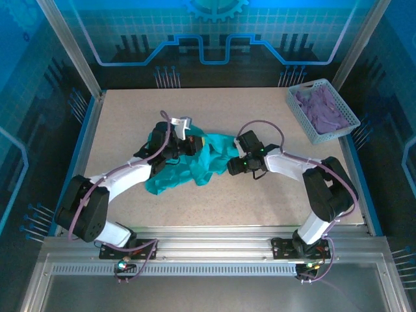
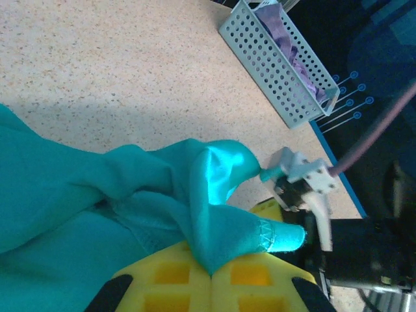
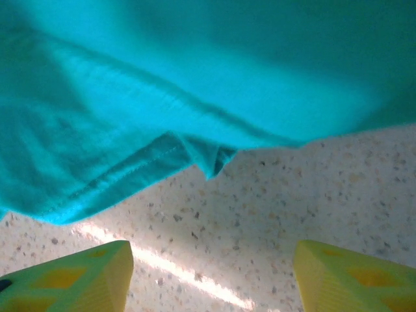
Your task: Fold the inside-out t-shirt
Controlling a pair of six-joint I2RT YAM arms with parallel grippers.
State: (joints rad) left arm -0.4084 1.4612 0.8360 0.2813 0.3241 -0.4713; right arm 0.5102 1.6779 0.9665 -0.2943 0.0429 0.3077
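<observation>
Starts at the far left with bare table (image 1: 117, 123) and nothing there to act on.

Comes next to the left gripper (image 1: 193, 145), reached in over the inside-out t-shirt (image 1: 185, 170). Finds that t-shirt bunched in a teal heap around the middle of the table, between the two arms.

From the left wrist, shows the left gripper (image 2: 211, 276) clamped shut on a raised ridge of the t-shirt (image 2: 97, 195), with cloth pulled up into a peak between the yellow pads (image 2: 169, 276). Probably pinches there to anchor or lift one part while the other side gets sorted. Cannot tell which part of the garment sits in that grip, with no tag or print to go by.

Further right, meets the right gripper (image 1: 229, 166), low at the t-shirt's right edge. From the right wrist, shows the right gripper (image 3: 211, 273) with jaws parted, bare tabletop between the fingers (image 3: 78, 273) and nothing held. Faces a stitched hem (image 3: 130, 172) of the t-shirt (image 3: 162, 97) just ahead, raised a little off the surface. Seems placed that way to slide under the hem or close on it.

Ends at the far right back corner with a perforated basket (image 1: 318, 135) of purple cloth (image 1: 322, 107), well apart from the t-shirt and no part of this job.

Leaves the folding proper not yet begun; likely needs the heap spread flat first.
</observation>
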